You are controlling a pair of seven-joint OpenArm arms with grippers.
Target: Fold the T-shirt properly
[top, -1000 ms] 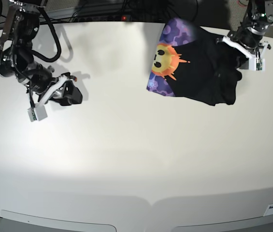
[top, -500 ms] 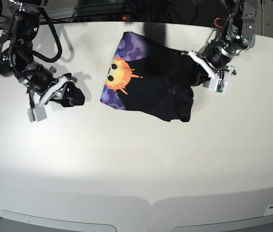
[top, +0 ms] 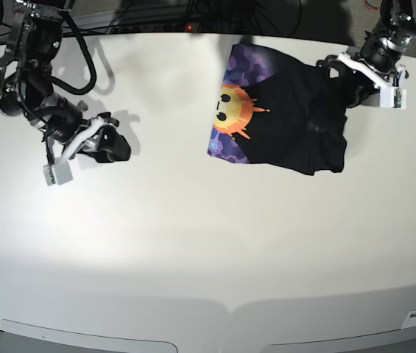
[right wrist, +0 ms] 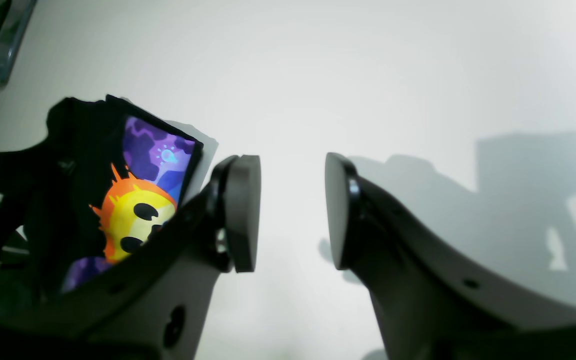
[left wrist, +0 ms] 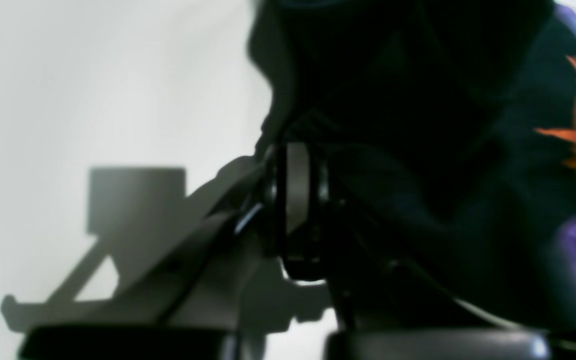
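Since half a second ago the T-shirt [top: 281,121] has slid back toward 2 o'clock on the table [top: 208,243]. Before that it sat nearer the middle, with the sun print close to 11 o'clock. The left gripper [top: 356,87] went back with it.

Now the shirt lies folded into a compact shape up at 1 to 2 o'clock. The sun print [top: 231,109] shows on its 9 o'clock side, and black cloth is bunched on the 3 o'clock side.

In the left wrist view the left gripper [left wrist: 295,200] is pressed into dark cloth [left wrist: 418,150]. We think it is pinching the shirt, but that picture is blurry, so we cannot be sure how tight it is.

The right gripper [top: 108,147] sits far away at 9 o'clock, well apart from the shirt. In its own view the right gripper [right wrist: 292,212] has its two pads standing apart with nothing between them. We can see the shirt [right wrist: 133,200] off at 9 o'clock there.

We judge the folding is well along. A neat fold shows along the print side. The shirt needs at most a last fold or a small adjustment. We would bring the right gripper over to help hold a corner.
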